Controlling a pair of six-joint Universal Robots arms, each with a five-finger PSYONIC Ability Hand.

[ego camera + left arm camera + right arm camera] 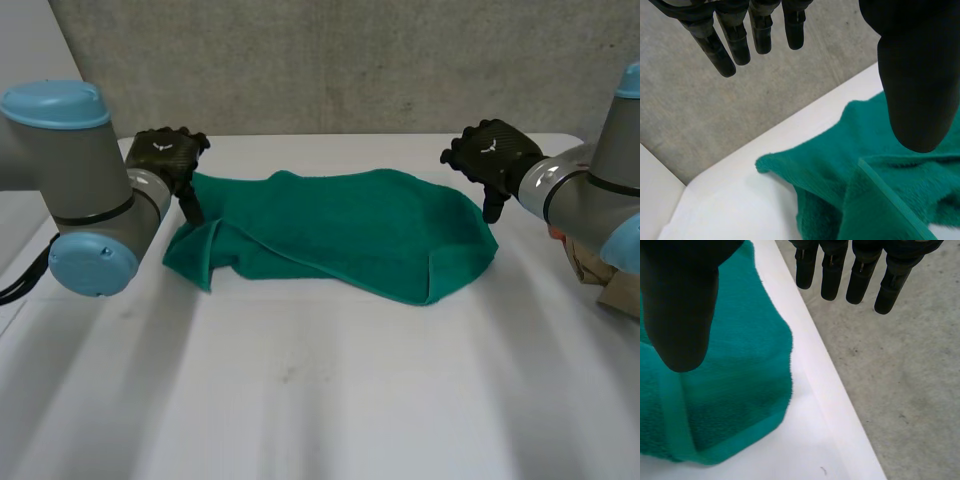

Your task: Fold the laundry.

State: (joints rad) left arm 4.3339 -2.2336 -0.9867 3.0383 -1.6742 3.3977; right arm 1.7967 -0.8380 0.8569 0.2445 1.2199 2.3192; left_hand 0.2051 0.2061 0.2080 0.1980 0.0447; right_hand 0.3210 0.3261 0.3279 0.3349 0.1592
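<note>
Green towel [340, 235] lies crumpled across the far half of the white surface [300, 400], with its left end folded over on itself. Left hand [165, 155] sits at the towel's left far corner, fingers [735, 42] straight, thumb apart, holding nothing. Right hand [490, 150] sits at the right end, likewise spread and empty.

Open table [300, 400] nearside of the green towel [340, 235]; brown object [592, 270] at the right edge.

I find one green towel [340, 235] lying rumpled and roughly folded across the far middle of the white table [320, 400], both ends turned over.
</note>
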